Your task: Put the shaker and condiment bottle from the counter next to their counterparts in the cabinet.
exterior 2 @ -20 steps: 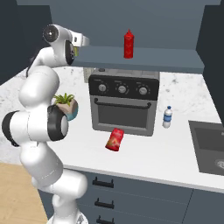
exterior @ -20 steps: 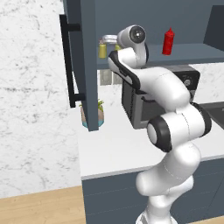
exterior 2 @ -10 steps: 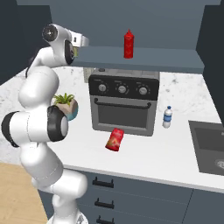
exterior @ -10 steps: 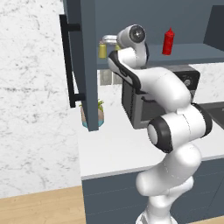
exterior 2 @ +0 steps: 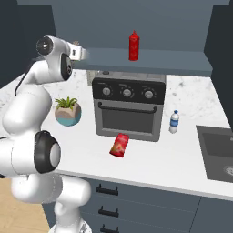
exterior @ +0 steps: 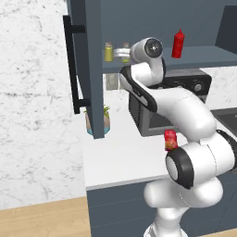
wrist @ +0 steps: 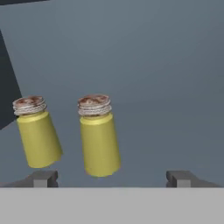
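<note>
Shaker (wrist: 99, 142) stands beside its counterpart (wrist: 37, 138) on cabinet shelf (exterior: 194, 58); jaws released, gripper (wrist: 111, 178) should retreat straight back, not clip it.

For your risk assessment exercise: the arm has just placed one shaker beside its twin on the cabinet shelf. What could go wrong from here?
1. The open gripper sits clear of the nearer shaker; a careless move could clip it or the matching shaker beside it.
2. The condiment bottle lies on its side on the counter, which may make grasping awkward.
3. The cabinet door stands open near the arm's path.
</note>
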